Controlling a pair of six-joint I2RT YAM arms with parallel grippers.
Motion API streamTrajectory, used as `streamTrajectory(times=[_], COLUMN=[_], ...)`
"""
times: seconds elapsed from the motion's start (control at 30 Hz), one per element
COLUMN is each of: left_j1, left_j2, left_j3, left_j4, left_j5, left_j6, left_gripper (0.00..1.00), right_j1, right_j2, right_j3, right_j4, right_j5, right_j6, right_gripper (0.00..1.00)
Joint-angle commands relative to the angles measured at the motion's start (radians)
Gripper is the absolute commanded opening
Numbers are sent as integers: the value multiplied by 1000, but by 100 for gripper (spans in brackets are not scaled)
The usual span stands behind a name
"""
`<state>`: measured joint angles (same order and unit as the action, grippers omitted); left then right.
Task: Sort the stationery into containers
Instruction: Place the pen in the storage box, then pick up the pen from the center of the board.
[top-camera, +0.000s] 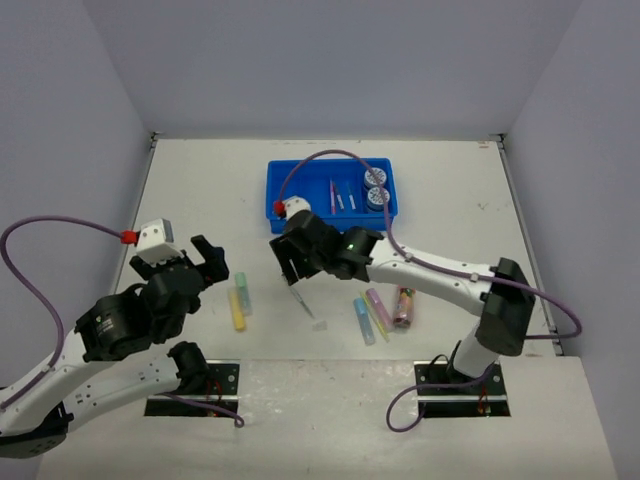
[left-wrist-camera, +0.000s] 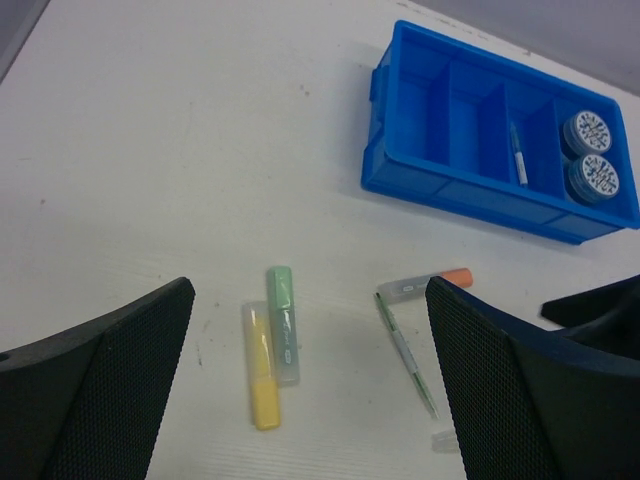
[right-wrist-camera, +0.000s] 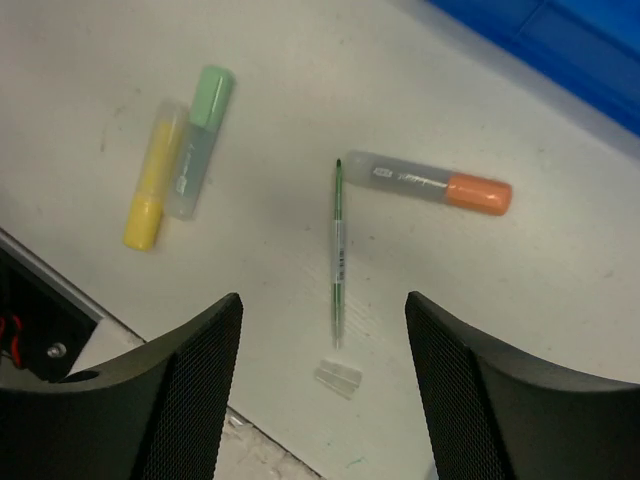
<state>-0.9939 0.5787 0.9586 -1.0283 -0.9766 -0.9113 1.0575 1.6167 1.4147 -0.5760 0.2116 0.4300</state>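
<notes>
Lining up | right gripper (right-wrist-camera: 323, 300) hung open, empty, above thin green plastic pen (right-wrist-camera: 339, 255) lying flat on white table (right-wrist-camera: 560, 300), well apart from bright blue compartmented plastic tray (left-wrist-camera: 470, 195) | best grasp looked mid-barrel, jaws square across it

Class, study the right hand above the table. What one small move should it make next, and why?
Probably lower the right hand straight down and close on the thin green pen. Its jaws stand open and empty. The pen lies on the table directly below the gap and runs along it, so closing would pinch it across. It is not yet in the blue tray.
</notes>
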Motion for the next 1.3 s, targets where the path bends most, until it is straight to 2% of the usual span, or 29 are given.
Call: streamTrajectory(times=[0.0,0.17,0.3,0.37,0.47,0.8,0.9,0.97,1.0,1.03,1.1,1.27], left_j1=[1,1,1,1,1,1,1,1,1,1,1,1], left_j2=[-46,-36,-19,-17,-17,-13,-6,-3,-3,-3,-3,14], left_j3=[-9,-20,-19,-24,-27,-35,-35,-37,-36,-35,-34,-22], left_j4=[-36,-18,-9,5,15,37,44,45,45,43,43,5], left_j5=[-67,-53,-44,-35,-28,-14,-8,-7,-7,-9,-13,-34], left_j6=[-60,-36,-21,-6,6,30,41,43,43,43,40,-16], left_gripper=[100,100,100,100,100,100,100,100,100,100,100,100], right_j1=[46,66,68,68,68,68,68,68,68,68,68,68], right_j2=[139,237,291,335,403,503,529,546,548,556,554,467], right_j3=[41,93,107,142,178,218,220,221,222,222,225,244], right_j4=[-34,-57,-55,-67,-87,-107,-107,-105,-103,-102,-99,-98], right_j5=[55,42,6,-3,11,39,41,18,11,8,0,-64], right_j6=[81,102,96,81,77,81,79,79,80,86,88,71], right_gripper=[68,67,61,54,48,40,28,16,14,8,1,0])
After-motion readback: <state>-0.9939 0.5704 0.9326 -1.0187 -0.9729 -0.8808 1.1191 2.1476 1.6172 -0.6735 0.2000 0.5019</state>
